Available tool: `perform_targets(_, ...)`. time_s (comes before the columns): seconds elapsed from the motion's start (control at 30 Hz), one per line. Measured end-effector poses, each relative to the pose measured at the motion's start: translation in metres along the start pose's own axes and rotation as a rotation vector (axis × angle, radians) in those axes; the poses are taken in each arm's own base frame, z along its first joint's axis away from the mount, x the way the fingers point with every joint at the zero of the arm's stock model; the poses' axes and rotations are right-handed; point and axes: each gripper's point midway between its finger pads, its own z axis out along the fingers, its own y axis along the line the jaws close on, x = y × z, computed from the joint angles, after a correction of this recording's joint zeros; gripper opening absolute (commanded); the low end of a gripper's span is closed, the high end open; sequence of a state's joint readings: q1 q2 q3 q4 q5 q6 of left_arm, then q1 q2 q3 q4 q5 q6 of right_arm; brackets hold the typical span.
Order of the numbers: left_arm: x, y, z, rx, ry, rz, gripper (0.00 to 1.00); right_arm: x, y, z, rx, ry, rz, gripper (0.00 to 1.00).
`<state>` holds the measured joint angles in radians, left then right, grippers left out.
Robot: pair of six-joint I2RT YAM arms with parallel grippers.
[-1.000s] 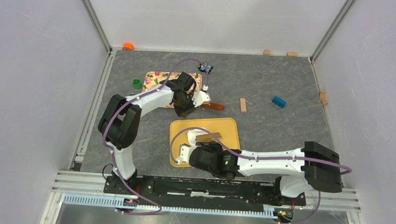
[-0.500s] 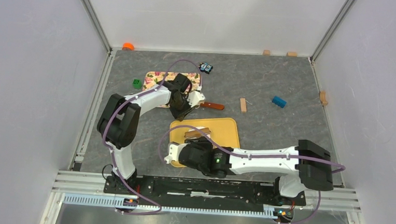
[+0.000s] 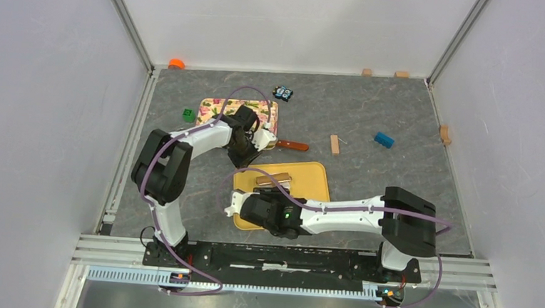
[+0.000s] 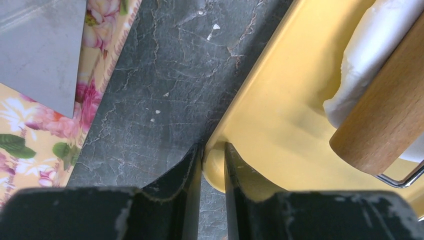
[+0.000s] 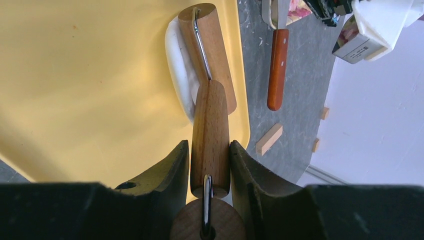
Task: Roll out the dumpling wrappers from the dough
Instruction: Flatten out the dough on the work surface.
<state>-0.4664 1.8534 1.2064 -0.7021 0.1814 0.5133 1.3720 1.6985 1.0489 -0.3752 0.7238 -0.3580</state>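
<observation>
The white dough [image 5: 179, 75] lies on the yellow tray [image 5: 90, 90], flattened under a wooden roller [image 5: 207, 50]. My right gripper [image 5: 210, 150] is shut on the roller's wooden handle [image 5: 210, 125]. In the top view the right gripper [image 3: 265, 196] is over the tray [image 3: 310, 192], with the roller [image 3: 274, 177] near the tray's far edge. My left gripper [image 4: 213, 150] is closing on the tray's corner rim [image 4: 220, 165]; the dough [image 4: 362, 55] and roller end [image 4: 385, 125] show at the right of that view. In the top view the left gripper [image 3: 241, 159] sits at the tray's far left corner.
A floral board [image 3: 215, 109] with a grey blade [image 4: 40, 50] on it lies behind the tray. A red-brown knife handle [image 3: 293, 146], a wood block [image 3: 334, 143], a blue block [image 3: 383, 139], a green cube [image 3: 188, 113] and a small dark toy [image 3: 282, 93] lie around.
My right arm has swung left and pushed the roller from the tray's middle toward its far edge. My left gripper has shifted a little left and nearer, toward the tray's corner.
</observation>
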Motion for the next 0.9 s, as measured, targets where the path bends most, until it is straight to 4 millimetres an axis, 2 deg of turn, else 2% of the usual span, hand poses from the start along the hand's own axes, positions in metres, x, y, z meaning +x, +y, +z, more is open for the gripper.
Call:
perform_targets(0.2, 0.000, 0.001, 0.000, -0.011, -0.009, 0.002, 0.23, -0.001, -0.002, 0.002, 0.016, 0.010, 0.034, 0.00)
perform_targets(0.33, -0.001, 0.003, -0.001, -0.023, -0.014, 0.004, 0.18, -0.006, -0.010, 0.012, 0.043, 0.035, 0.047, 0.00)
perform_targets(0.53, -0.001, 0.004, -0.001, -0.031, -0.016, 0.006, 0.04, -0.007, -0.014, 0.018, 0.052, 0.043, 0.078, 0.00)
perform_targets(0.8, -0.001, 0.004, 0.000, -0.025, -0.017, 0.005, 0.02, -0.005, 0.007, -0.008, 0.012, 0.041, 0.029, 0.00)
perform_targets(0.9, -0.001, 0.003, 0.001, -0.025, -0.016, 0.006, 0.02, -0.003, 0.007, -0.008, -0.004, 0.044, 0.029, 0.00)
